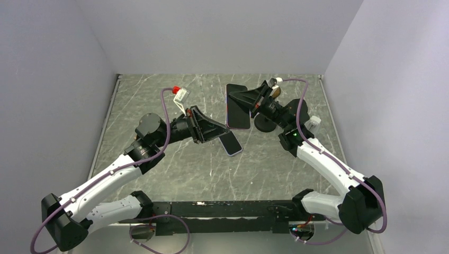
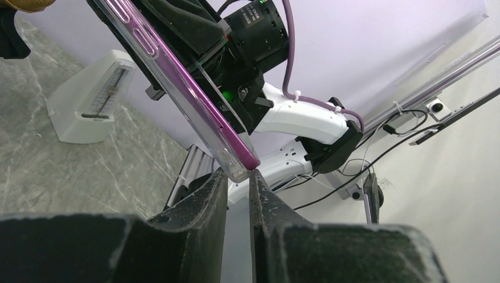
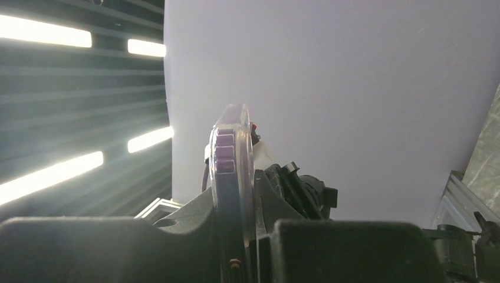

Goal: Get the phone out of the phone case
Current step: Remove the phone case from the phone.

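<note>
Holding my left hand (image 2: 237,188) with its fingers (image 2: 200,206) narrowed to a slit at the lower corner of the phone case (image 2: 180,91), I cannot tell whether they nip its lip or merely touch it; that corner looks the place to start peeling. Above the desk (image 1: 174,174), between its middle and far edge, my right hand (image 3: 236,197) clamps the phone (image 2: 196,88) edge-on, case around it, steadying it for the pull.

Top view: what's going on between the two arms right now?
The right arm's fingers clamp the phone case, with the phone still inside, raised above the table. The left arm's fingers sit nearly closed at the case's lower corner; whether they grip it is unclear. A second phone lies on the table beneath them.
</note>
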### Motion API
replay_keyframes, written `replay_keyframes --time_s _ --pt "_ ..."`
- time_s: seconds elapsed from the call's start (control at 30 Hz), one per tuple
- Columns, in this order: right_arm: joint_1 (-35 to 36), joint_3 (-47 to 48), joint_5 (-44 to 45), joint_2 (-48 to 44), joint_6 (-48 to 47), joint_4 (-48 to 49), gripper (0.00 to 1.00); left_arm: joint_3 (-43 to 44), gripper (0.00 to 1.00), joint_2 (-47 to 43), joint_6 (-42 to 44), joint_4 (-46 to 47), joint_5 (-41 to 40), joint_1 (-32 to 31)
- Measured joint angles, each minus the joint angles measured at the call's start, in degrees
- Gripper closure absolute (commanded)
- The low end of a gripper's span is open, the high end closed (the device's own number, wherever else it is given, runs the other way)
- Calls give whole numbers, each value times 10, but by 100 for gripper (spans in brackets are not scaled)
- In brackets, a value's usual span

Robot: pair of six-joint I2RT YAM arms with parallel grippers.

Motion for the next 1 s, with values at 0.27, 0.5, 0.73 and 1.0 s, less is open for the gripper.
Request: replay_keyframes --time_s 0.27,0.5,0.73,1.0 --pt "7 2 16 7 13 17 100 20 89 1 12 -31 -9 1" --pt "15 2 29 21 28 35 100 12 93 -5 3 -29 -14 10" --pt "27 2 49 30 33 50 100 -10 96 -16 -35 -9 -14 24" --pt "30 -1 56 34 26 50 100 -30 95 -18 -91 9 -11 34"
